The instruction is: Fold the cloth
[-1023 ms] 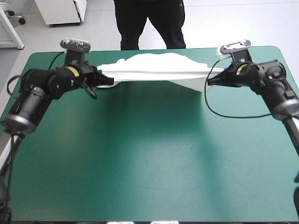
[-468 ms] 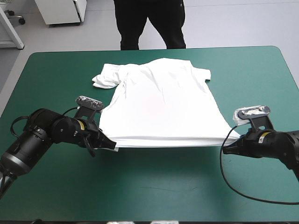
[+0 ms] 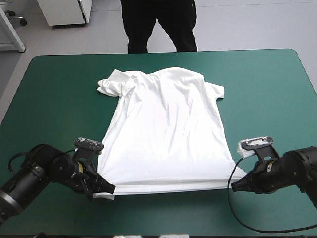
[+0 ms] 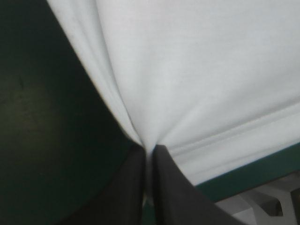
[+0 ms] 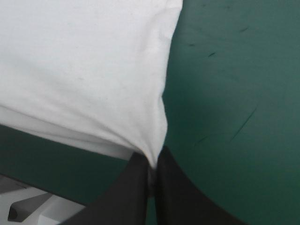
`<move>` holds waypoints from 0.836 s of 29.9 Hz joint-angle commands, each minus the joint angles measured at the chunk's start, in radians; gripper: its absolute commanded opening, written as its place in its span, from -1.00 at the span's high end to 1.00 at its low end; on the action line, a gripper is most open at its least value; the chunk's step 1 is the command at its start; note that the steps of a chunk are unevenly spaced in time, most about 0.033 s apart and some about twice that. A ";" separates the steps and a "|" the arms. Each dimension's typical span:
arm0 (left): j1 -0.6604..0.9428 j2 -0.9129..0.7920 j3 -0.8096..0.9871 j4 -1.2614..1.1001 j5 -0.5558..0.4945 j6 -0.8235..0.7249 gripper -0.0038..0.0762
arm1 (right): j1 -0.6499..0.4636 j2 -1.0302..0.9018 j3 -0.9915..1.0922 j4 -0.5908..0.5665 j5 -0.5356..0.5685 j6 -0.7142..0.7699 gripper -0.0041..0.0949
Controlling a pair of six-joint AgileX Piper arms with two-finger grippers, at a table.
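Note:
The white T-shirt (image 3: pixel 166 134) lies spread almost flat in the middle of the teal-green table, collar toward the far edge and hem toward the near edge. Its far left sleeve (image 3: pixel 111 84) is bunched up; the right sleeve lies flat. My left gripper (image 3: pixel 110 189) is shut on the hem's near left corner. My right gripper (image 3: pixel 237 185) is shut on the hem's near right corner. In the left wrist view the T-shirt (image 4: pixel 197 79) gathers into the left gripper (image 4: pixel 149 152). The right wrist view shows the T-shirt (image 5: pixel 84 70) pinched in the right gripper (image 5: pixel 153 164).
Bare teal-green cover (image 3: pixel 54 99) runs along both sides of the T-shirt and in a narrow strip along the near edge. A person stands beyond the table's far edge, not over it.
Both grippers have drawn the T-shirt from the far edge toward the near edge. It went from a stretched, hanging band to lying spread on the table. Both arms have dropped low.

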 commanded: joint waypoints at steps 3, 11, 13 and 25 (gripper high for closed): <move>-0.003 -0.067 0.058 0.026 0.101 -0.030 0.93 | 0.006 -0.030 0.024 -0.007 0.037 0.013 0.95; -0.003 -0.084 0.100 0.030 0.101 -0.032 0.93 | 0.006 -0.054 0.108 0.024 0.037 0.003 0.95; -0.003 -0.084 0.102 0.034 0.098 -0.032 0.92 | 0.006 -0.049 0.119 0.017 0.037 -0.004 0.95; -0.003 -0.084 0.088 0.040 0.102 -0.024 -0.18 | 0.006 -0.049 0.111 0.006 0.037 -0.035 -0.27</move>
